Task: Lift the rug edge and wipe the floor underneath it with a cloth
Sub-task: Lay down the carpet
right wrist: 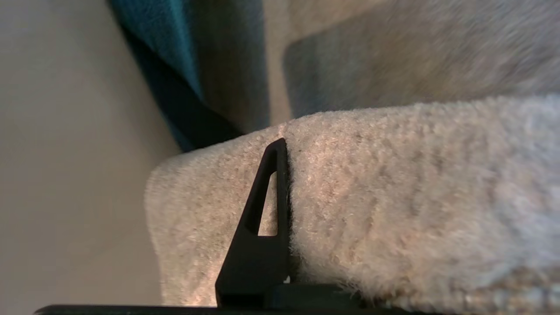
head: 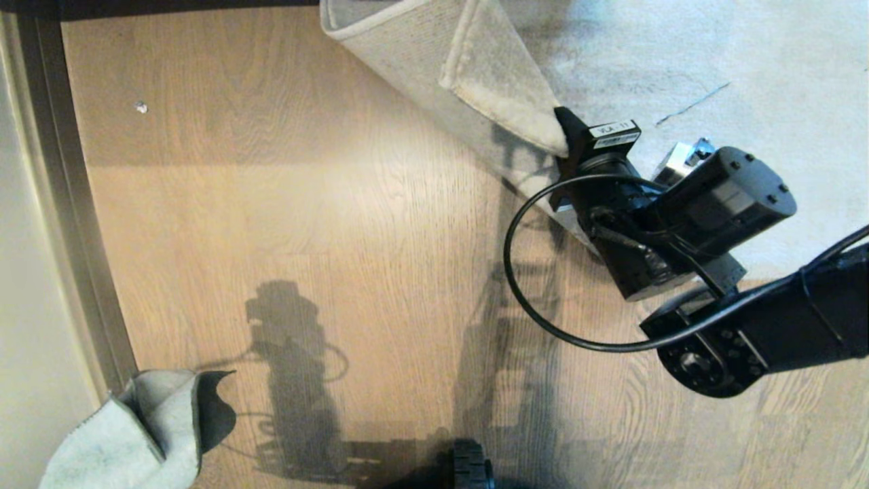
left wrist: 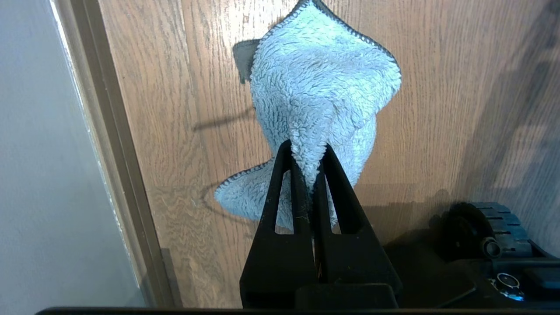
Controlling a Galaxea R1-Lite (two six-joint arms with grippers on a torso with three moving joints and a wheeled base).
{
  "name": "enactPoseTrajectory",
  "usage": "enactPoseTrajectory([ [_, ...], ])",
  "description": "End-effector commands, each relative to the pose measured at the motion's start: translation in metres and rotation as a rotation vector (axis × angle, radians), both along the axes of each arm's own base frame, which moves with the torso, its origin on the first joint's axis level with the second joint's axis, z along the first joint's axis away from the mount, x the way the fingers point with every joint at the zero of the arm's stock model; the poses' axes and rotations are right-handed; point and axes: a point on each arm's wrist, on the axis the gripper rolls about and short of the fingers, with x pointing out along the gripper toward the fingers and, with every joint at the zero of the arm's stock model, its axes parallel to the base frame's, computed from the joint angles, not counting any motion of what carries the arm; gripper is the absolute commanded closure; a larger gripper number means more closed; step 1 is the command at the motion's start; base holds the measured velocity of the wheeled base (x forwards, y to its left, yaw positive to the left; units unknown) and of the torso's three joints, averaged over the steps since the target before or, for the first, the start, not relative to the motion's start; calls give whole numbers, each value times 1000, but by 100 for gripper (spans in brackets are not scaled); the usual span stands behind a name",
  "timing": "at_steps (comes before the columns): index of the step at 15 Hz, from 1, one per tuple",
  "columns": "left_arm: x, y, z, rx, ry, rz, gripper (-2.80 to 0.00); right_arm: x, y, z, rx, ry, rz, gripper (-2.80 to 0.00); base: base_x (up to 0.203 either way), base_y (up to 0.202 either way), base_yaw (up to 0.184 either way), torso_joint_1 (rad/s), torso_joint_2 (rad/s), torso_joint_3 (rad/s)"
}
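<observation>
The left gripper (left wrist: 309, 175) is clamped on the cloth (left wrist: 319, 92), which hangs just above the floor (head: 285, 204) beside the skirting strip (head: 61, 204), apparently kept ready for wiping. To the right, the right gripper (head: 567, 132) pinches the rug edge (head: 495, 81), folding its corner up and back so the beige backing shows and the planks beneath lie bare.

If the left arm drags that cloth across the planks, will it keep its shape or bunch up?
Likely bunches: the cloth hangs limp and folded from the left gripper, clearly floppy. Its fluffy pile should catch rather than slide on the floor. It looks light, pinched at one small spot.
</observation>
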Motion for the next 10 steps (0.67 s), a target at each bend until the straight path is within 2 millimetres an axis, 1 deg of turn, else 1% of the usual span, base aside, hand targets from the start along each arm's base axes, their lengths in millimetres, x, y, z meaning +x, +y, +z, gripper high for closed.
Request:
enactPoseTrajectory([
  [1,0,0,0,0,-2,1,0,-18,1,19,65,-77,42,0,0,0,0,0,0,0],
  [4,0,0,0,0,-2,0,0,-29,0,27,80,-91,61,0,0,0,0,0,0,0],
  [10,0,0,0,0,-2,0,0,-44,1,21,65,-62,97,0,0,0,0,0,0,0],
])
